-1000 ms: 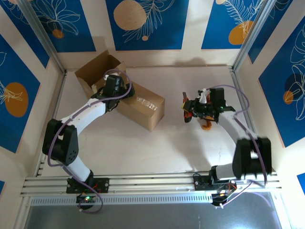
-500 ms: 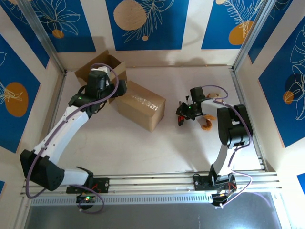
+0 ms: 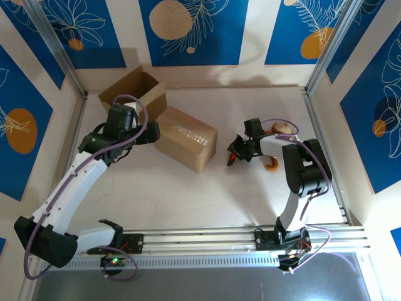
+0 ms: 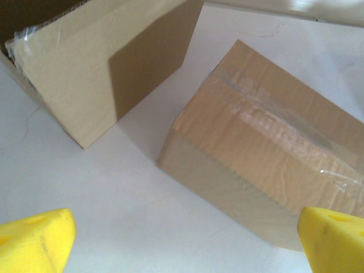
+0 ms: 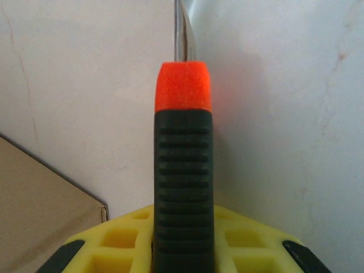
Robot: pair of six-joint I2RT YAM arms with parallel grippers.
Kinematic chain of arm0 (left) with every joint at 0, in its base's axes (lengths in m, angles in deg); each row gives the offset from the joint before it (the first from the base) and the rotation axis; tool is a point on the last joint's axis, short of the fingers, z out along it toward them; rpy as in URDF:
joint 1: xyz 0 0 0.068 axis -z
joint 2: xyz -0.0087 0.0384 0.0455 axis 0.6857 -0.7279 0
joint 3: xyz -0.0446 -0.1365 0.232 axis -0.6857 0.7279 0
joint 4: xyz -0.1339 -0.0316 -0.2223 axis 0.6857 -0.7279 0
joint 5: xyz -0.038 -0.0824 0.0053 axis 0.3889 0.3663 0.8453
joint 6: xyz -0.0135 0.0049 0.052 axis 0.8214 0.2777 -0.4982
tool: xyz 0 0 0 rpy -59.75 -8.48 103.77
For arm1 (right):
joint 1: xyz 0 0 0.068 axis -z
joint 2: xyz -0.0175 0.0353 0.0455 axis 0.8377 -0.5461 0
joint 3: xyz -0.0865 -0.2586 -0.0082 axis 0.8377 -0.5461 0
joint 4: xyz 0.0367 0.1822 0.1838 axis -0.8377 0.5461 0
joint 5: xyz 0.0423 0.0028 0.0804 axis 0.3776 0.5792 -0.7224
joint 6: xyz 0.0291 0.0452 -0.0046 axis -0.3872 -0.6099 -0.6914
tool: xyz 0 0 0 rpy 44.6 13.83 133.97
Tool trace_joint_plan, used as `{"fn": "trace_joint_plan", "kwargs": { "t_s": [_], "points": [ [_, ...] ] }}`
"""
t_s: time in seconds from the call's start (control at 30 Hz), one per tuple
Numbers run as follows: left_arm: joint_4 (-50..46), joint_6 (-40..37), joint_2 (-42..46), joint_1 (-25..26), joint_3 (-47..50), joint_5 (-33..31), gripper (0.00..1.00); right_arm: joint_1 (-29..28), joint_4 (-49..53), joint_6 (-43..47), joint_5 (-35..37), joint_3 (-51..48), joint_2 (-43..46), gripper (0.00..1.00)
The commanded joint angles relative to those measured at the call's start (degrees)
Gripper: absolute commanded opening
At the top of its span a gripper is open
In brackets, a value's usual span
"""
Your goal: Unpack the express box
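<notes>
From above, you've got two cardboard boxes on the bench (image 3: 188, 200). The open box (image 3: 135, 91) sits at the far left, its inside too shadowed to tell what it holds. The express box (image 3: 187, 138) lies just beside it, toward the middle, set at an angle and closed. Your left fingers (image 3: 152, 133) are near its left end, spread wide and gripping nothing. Your right fingers (image 3: 237, 150) are off to the box's right, apart from it, pinched narrow on a dark tool (image 3: 230, 160).

Over to your left wrist: the yellow left fingers (image 4: 34, 247) show in the bottom corners, wide apart, with bare bench (image 4: 114, 216) between them. The express box (image 4: 267, 148) lies ahead and to the right, plain brown, with a wrinkled strip of clear tape (image 4: 278, 122) along its top seam. The open box (image 4: 96, 74) stands ahead on the left, a wedge of bench between the two.

Now your right wrist: the right fingers (image 5: 131, 244) clamp the tool (image 5: 183, 170), a ribbed black handle with an orange end and a metal shaft (image 5: 181, 28) beyond. A corner of the express box (image 5: 40, 193) shows low on the left, clear of the tool.
</notes>
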Motion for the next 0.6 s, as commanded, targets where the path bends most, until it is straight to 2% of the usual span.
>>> {"fn": "trace_joint_plan", "kwargs": {
  "t_s": [0.0,0.13,0.27,0.3,0.33,0.37,0.43,0.57],
  "points": [
    [-2.7,0.1,1.4,0.1,2.1,1.7,1.00,0.2,12.1,-10.6,4.3,-5.4,-1.8,0.21],
    [-4.4,1.4,3.0,0.1,4.8,2.6,1.00,0.0,12.8,-13.0,4.7,-7.5,-0.3,0.34],
    [-6.4,4.1,5.5,0.1,9.8,2.0,1.00,-0.1,13.3,-13.6,4.2,-9.6,2.9,0.52],
    [-6.6,4.6,5.8,0.1,11.2,1.7,1.00,-0.2,13.6,-13.4,4.0,-10.1,4.1,0.60],
    [-6.6,5.0,5.8,0.0,12.4,1.5,1.00,-0.3,13.9,-13.1,4.1,-10.4,5.3,0.84],
    [-6.4,5.7,5.4,-0.2,13.7,1.3,1.00,-0.5,14.9,-12.6,4.3,-10.7,7.1,1.00],
    [-4.8,6.6,4.0,-1.0,15.9,2.4,1.00,-1.2,18.1,-10.7,6.0,-10.4,11.3,0.99],
    [0.8,7.3,-2.0,-2.8,17.7,2.9,0.99,-3.7,30.6,-4.3,14.3,-5.8,24.5,0.99]
  ]
}}
